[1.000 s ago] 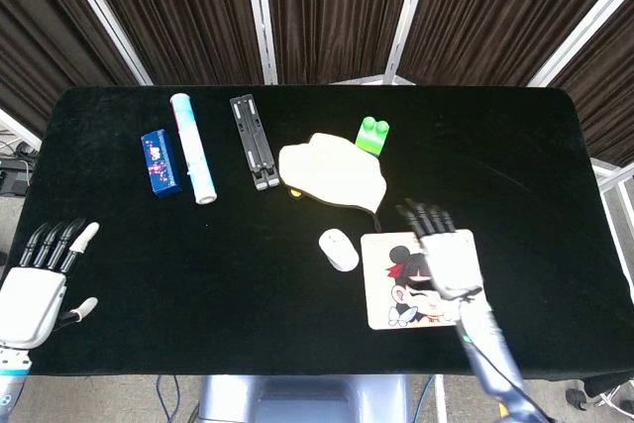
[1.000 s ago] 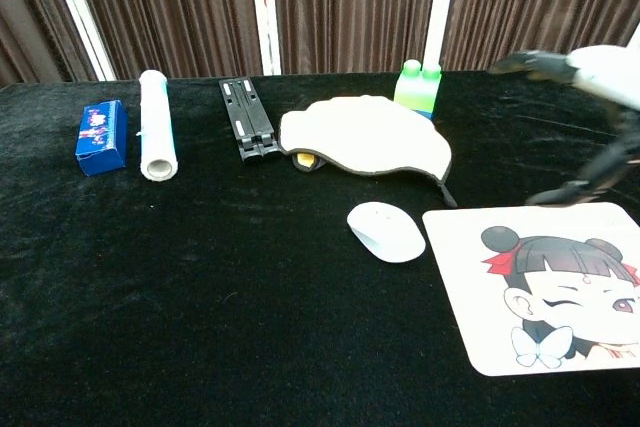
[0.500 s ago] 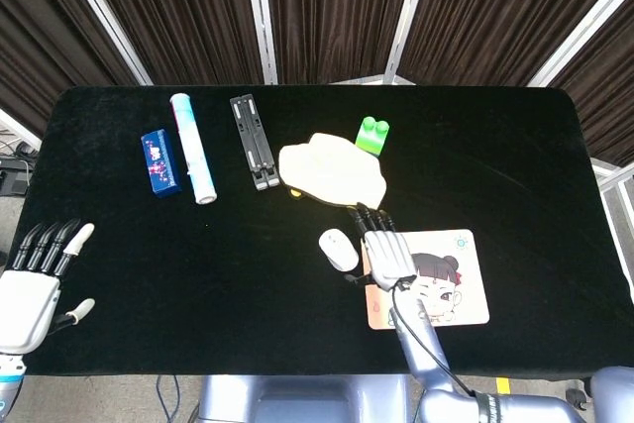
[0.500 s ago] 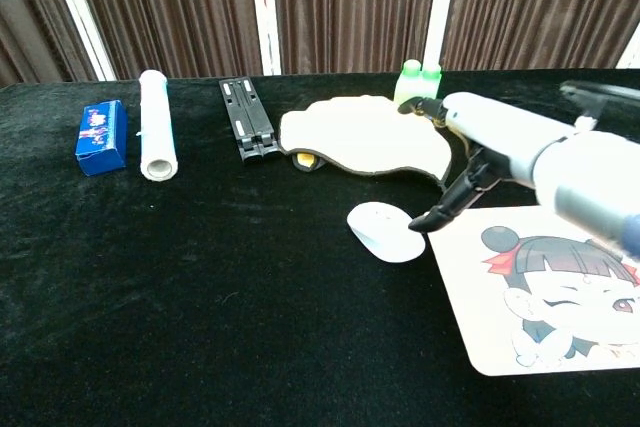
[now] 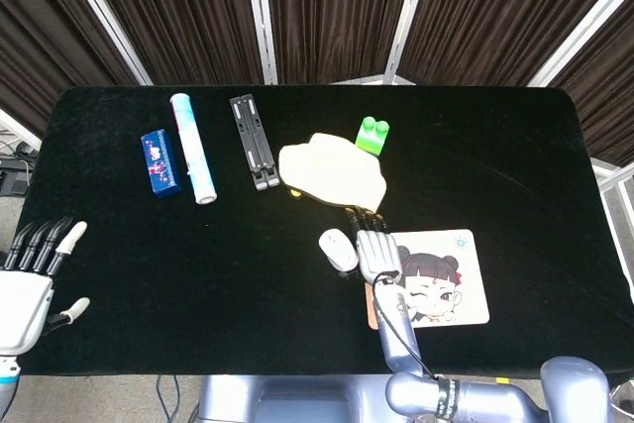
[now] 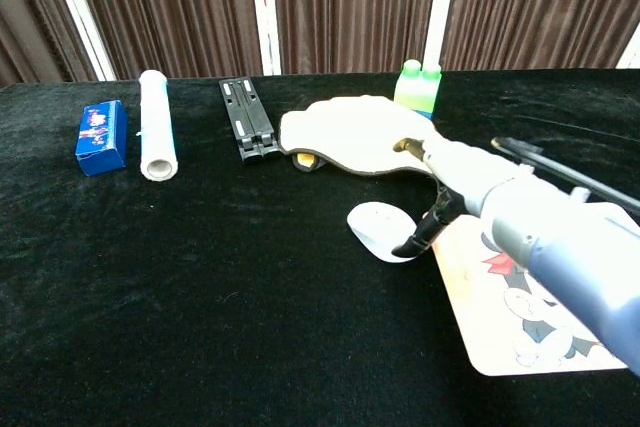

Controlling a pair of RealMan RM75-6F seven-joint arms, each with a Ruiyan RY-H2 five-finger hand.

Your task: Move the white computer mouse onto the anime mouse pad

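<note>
Left hand: your left hand hangs off the table's 8 o'clock corner, about where it was a second ago. Its fingers are straight and apart, holding nothing, and it plays no part in this step.

Mouse: the white computer mouse lies where it lay a second ago, on the black cloth just at 9 o'clock of the anime mouse pad, not yet on it. So the move itself has not begun.

Right hand, change: your right hand has swept from over the pad's far half toward 9 o'clock and now sits at the pad's far-left corner, right beside the mouse. You are finishing the approach, and the grasp looks like the next thing to do.

Right hand, state: the fingers reach straight toward 12 o'clock, spread and gripping nothing. In the chest view the thumb drops to the mouse's right edge and appears to touch it; actual contact I cannot confirm.

Pad: it lies flat, and the arm hides its left strip.
</note>
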